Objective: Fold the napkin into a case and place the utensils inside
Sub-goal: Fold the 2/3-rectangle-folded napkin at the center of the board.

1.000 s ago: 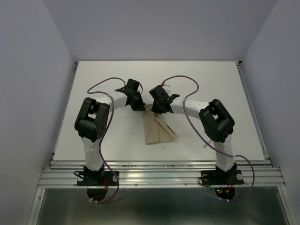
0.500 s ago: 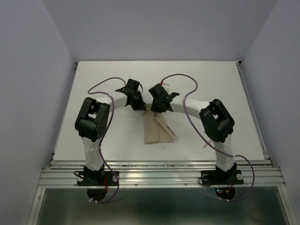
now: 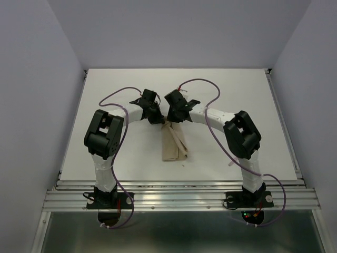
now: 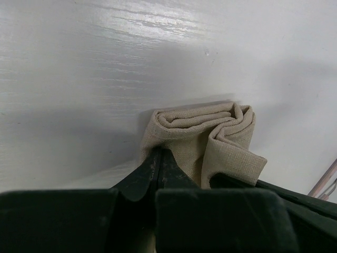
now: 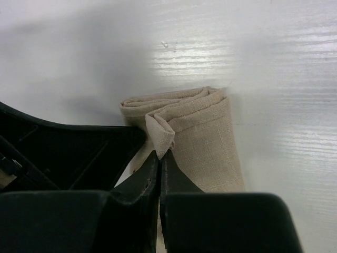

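The beige-tan napkin point(image 3: 174, 142) lies folded into a narrow oblong on the white table, its far end between the two grippers. My left gripper point(image 3: 156, 117) is shut on the napkin's far left edge point(image 4: 174, 134); its tips point(image 4: 159, 154) pinch the cloth. My right gripper point(image 3: 175, 117) is shut on a folded corner of the napkin point(image 5: 205, 134); its tips point(image 5: 160, 155) hold the flap point(image 5: 160, 134). The utensils are mostly out of view.
The white table point(image 3: 237, 95) is bounded by lilac walls at left, right and back. An aluminium rail point(image 3: 179, 196) runs along the near edge with both arm bases. Purple cables point(image 3: 210, 87) loop over the arms.
My right gripper has moved left towards the left gripper, pulling the napkin's right flap over. The cloth is now narrower, its right-hand spread gone. The left gripper has stayed put.
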Controlling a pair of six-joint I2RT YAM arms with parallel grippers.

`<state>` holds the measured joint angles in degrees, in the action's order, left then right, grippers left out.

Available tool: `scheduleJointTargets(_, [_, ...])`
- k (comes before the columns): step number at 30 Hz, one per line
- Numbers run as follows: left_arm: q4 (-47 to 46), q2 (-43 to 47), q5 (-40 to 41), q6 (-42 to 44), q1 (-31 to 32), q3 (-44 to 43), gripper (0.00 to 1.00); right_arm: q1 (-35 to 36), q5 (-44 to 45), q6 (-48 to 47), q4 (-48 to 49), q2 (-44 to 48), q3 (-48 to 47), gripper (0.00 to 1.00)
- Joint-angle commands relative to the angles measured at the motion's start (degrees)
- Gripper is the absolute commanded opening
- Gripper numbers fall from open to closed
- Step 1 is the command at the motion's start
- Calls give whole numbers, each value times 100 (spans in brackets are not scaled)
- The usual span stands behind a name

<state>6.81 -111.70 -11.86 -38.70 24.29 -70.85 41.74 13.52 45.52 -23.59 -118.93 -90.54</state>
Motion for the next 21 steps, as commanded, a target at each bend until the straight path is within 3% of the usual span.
scheduleJointTargets(1, [154,-142,34,73,49,159,0,80,81,89,-57,-164,-437,0])
scheduleJointTargets(21, [277,43,78,126,58,133,0,80,599,783,-128,-710,-623,0])
